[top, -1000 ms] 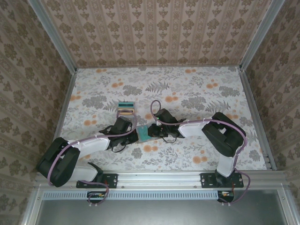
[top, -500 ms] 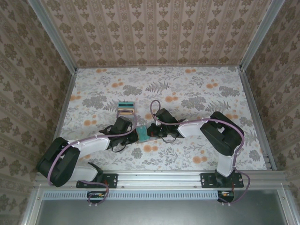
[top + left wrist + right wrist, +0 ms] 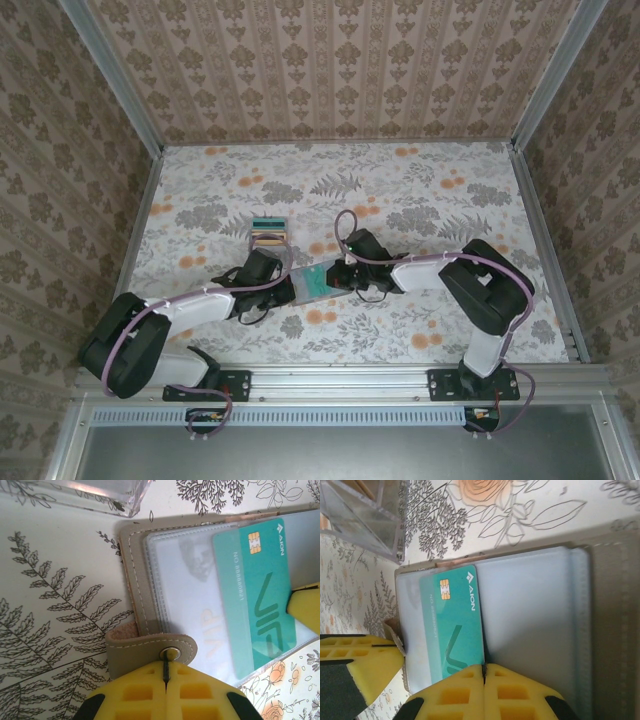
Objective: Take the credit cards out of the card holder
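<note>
My right gripper (image 3: 483, 667) is pinched tight on the teal credit card (image 3: 452, 625), which lies across the open card holder (image 3: 535, 625) just ahead of my fingers. My left gripper (image 3: 165, 672) is pressing down on its snap tab (image 3: 150, 647). A floral tablecloth (image 3: 400, 190) lies beneath, with damask-papered walls (image 3: 330, 70) around.

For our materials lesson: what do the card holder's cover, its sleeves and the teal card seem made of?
Cover: matte leather or imitation, judging by stitching. Sleeves: glossy clear plastic; lettering shows through. Teal card: smooth printed plastic, probably.
</note>
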Robot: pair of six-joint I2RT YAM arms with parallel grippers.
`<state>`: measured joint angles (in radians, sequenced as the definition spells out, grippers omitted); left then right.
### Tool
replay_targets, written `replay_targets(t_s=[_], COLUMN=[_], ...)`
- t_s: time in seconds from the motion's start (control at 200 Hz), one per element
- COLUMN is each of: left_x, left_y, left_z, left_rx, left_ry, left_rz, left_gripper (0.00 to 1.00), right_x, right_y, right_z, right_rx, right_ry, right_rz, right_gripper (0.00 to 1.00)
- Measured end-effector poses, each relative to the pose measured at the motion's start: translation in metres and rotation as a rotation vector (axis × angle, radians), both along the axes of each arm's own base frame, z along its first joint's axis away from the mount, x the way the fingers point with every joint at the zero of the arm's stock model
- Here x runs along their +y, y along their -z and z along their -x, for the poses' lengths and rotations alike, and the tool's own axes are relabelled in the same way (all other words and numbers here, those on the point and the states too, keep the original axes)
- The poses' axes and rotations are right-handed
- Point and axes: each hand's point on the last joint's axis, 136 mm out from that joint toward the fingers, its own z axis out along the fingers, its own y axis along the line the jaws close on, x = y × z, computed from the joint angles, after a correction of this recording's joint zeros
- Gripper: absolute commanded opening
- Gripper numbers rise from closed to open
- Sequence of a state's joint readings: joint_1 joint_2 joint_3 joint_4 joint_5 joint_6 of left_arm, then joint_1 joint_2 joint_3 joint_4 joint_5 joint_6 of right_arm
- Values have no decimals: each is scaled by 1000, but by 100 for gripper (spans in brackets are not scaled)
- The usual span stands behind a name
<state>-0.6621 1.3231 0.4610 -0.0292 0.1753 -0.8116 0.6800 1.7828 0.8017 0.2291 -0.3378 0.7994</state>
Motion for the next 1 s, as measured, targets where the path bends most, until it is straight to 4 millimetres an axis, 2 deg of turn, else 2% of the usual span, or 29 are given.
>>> replay_targets(t_s=[0.41, 0.585, 0.63, 0.71, 0.74, 0.895, 0.995], left_x=[0, 4, 7, 10, 11, 24, 42], left_y=[0, -2, -5, -18, -26, -72, -89], left_z=[0, 5, 8, 10, 9, 0, 0], left_rx=[0, 15, 17, -5, -25, -154, -203], left_ry=[-2, -1, 1, 3, 2, -37, -88], left_rz=[0, -12, -16, -14, -8, 43, 45], left_gripper=[0, 0, 8, 35, 42, 64, 92], right_x=[-27, -32, -33, -36, -36, -28, -16], right_y=[-3, -22, -28, -39, -43, -72, -97], right_z=[-2, -3, -2, -2, -2, -13, -20], right_rx=[-9, -60, -80, -111, -124, -220, -308], right_ry=[45, 35, 26, 9, -1, -76, -141], right_rz=[16, 19, 24, 40, 47, 88, 115], right_gripper=[0, 0, 0, 0, 0, 0, 0])
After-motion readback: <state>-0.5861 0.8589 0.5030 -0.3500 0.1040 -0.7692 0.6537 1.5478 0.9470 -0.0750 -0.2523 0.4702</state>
